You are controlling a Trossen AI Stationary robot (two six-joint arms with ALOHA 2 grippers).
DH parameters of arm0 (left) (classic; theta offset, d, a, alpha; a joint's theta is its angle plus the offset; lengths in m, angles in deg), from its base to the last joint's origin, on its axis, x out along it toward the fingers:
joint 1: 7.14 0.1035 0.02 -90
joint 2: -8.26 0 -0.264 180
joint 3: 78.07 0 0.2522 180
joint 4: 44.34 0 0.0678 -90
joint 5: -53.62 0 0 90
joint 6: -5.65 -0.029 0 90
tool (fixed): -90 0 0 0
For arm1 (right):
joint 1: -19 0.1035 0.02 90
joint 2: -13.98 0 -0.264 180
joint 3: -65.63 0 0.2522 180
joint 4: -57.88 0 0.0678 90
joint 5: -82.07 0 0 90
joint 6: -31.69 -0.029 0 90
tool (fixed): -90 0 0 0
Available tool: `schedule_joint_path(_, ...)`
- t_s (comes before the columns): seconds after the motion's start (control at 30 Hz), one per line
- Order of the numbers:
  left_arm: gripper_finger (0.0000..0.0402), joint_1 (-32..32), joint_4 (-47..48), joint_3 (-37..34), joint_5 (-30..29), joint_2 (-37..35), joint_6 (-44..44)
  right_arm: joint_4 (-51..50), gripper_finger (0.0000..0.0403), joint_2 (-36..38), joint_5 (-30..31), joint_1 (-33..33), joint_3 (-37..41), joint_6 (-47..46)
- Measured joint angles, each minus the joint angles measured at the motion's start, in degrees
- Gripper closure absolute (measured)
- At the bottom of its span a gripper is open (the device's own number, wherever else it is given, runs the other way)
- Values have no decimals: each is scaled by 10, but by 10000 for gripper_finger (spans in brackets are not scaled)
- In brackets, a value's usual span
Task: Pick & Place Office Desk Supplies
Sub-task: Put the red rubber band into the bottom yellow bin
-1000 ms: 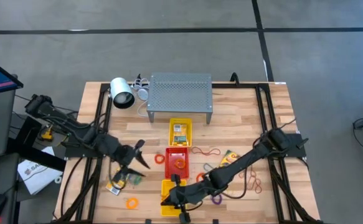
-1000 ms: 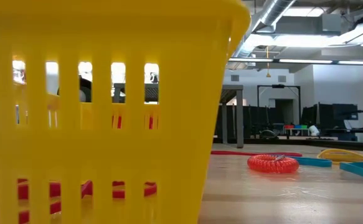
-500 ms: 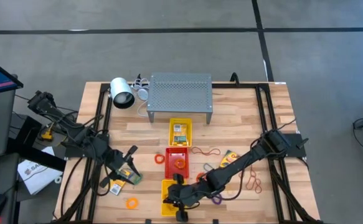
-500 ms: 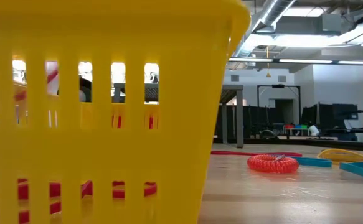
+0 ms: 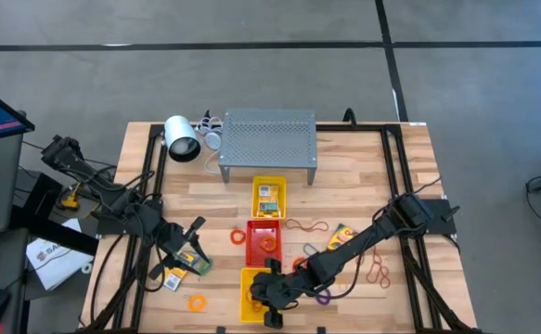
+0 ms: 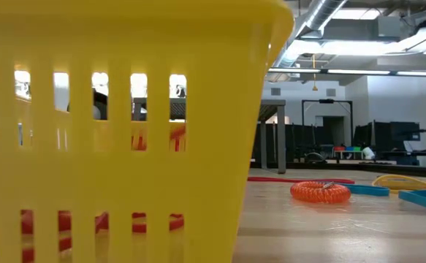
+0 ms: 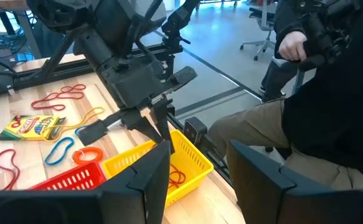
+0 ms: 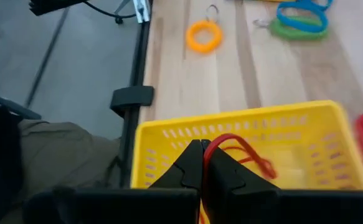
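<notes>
So the right tool (image 5: 272, 289) is down at the near edge of the table (image 5: 363, 199), sitting right over the nearest yellow tray (image 5: 248, 295); its fingers are pinched tight together on a thin red rubber-band loop (image 8: 240, 149), and in the right wrist view you can see that loop arcing out from the fingertips and hanging inside the tray; there's a bit of orange band lying in the tray too, though it's blurry.

The left tool (image 5: 192, 243) is over on the left side of the table, well up over a small pile of stuff; its fingers are spread apart and I can't see anything between them; right under it there's a yellow-orange card packet (image 5: 171, 278) and something green (image 5: 199, 267) beside it; the tool touches neither one.

Other supplies scattered around: an orange ring (image 5: 197, 302) near the left front corner, a red ring (image 5: 237, 237) just left of the red tray (image 5: 264, 226), a red-orange band (image 5: 306, 224) to the right of that tray, a crayon-style printed box (image 5: 341, 234) partly under the right arm, and a brownish band loop (image 5: 379, 271) further right; a purple loop (image 5: 323, 298) peeks out beside the right arm.

Three trays run in a line down the middle: yellow at the back (image 5: 270, 183) with a card packet in it, red in the middle with an orange ring in it, yellow at the front; behind them sits a grey perforated stand (image 5: 269, 137) and a white cylinder (image 5: 181, 139).

In the left wrist view a seated person (image 7: 318, 93) is just past the table edge.
</notes>
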Motion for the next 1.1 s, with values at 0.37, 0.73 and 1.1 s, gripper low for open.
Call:
schedule_joint_path(0.37,248,0,0,-1,0,0,0,6,403,-31,-43,-9,1,-30)
schedule_joint_path(0.73,248,0,1,-1,0,0,-2,-10,366,-30,-87,-21,0,-59)
schedule_joint_path(1.1,248,0,-13,-42,-24,0,7,-20,274,-30,-104,-32,1,-79)
